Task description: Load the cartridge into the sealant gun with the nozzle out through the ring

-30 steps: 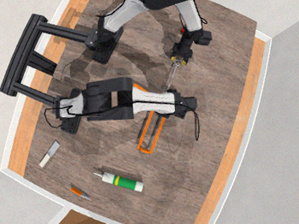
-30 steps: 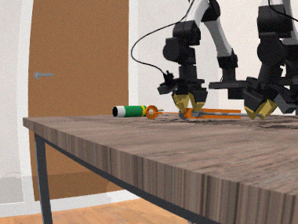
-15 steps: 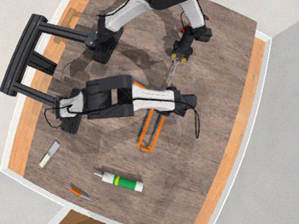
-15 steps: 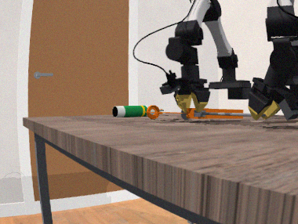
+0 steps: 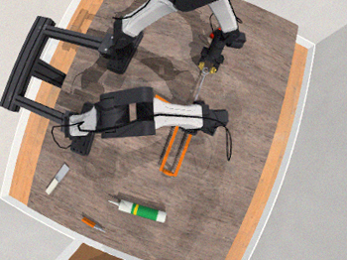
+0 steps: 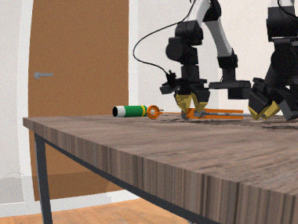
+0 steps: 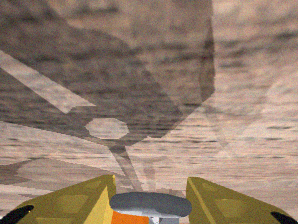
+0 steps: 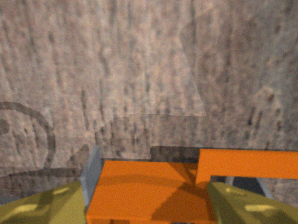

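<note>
We've got the orange open-frame sealant gun (image 5: 169, 174) (image 6: 225, 112) (image 8: 150, 190) lying on the brown wood-grain table (image 5: 260, 82) (image 6: 157, 157), w/ no cartridge in its cradle. The task's white-and-green plastic cartridge w/ a yellow band (image 5: 143, 211) (image 6: 131, 111) lies on its side apart from the gun, approx. beyond the front-ring end in the top view, its thin white nozzle (image 5: 113, 203) pointing away from the gun. Our R gripper (image 5: 197, 130) (image 6: 193, 111) (image 8: 146, 205) is clamped at the handle end, fingers either side of the orange handle block w/ the small grey thumb plate (image 8: 91, 175) beside one finger; top view hides those fingertips under the arm. Our L gripper (image 5: 207, 68) (image 6: 263, 114) (image 7: 151, 200) is clamped on the grey metal loop (image 5: 206, 70) (image 7: 150, 202) at the rear end of the thin plunger rod (image 5: 199, 88) (image 6: 240, 114), which sticks out behind the handle. The orange front ring (image 6: 158, 112) stands upright at the gun's other end, nr. the cartridge in the exterior view. Also on the table: a scraper w/ pale handle & grey blade (image 5: 57, 179), plus a small orange-handled tool (image 5: 92, 223), both well apart from the gun.
</note>
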{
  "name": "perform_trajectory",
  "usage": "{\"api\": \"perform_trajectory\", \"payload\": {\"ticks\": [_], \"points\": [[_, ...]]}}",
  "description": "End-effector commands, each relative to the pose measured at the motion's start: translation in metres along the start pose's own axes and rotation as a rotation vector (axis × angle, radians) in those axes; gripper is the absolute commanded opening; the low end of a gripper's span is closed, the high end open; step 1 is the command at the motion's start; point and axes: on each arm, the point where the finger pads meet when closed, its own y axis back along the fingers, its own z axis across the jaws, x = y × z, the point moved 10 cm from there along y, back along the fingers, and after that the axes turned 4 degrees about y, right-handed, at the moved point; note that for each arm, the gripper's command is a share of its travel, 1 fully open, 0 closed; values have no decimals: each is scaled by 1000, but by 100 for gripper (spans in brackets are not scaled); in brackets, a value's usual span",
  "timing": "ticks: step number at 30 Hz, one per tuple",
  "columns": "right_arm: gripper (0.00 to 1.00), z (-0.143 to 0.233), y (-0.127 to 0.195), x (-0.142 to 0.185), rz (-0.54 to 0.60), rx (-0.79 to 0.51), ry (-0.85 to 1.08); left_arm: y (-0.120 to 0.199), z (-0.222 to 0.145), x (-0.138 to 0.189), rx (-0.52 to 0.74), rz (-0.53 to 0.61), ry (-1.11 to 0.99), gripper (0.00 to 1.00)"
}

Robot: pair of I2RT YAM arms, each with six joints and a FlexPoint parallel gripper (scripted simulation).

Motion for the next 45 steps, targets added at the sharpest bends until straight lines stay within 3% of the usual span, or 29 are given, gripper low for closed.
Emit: {"api": "perform_trajectory", "payload": {"ticks": [1, 33, 34, 35, 36, 45], "points": [[3, -29, -20, 7, 64, 96, -19, 22, -5, -43, 56, -165, -18, 0], [3, -29, -20, 7, 64, 96, -19, 19, -4, -44, 52, -162, -16, 0], [3, -29, -20, 7, 64, 96, -19, 19, -3, -38, 45, -149, -21, 0], [3, -29, -20, 7, 64, 96, -19, 14, -5, -9, 28, -28, -32, 0], [3, -29, -20, 7, 64, 96, -19, 17, -3, -5, 12, -14, -24, 0], [3, -29, -20, 7, 64, 96, -19, 22, 3, -34, -34, 4, -11, 0]]}}
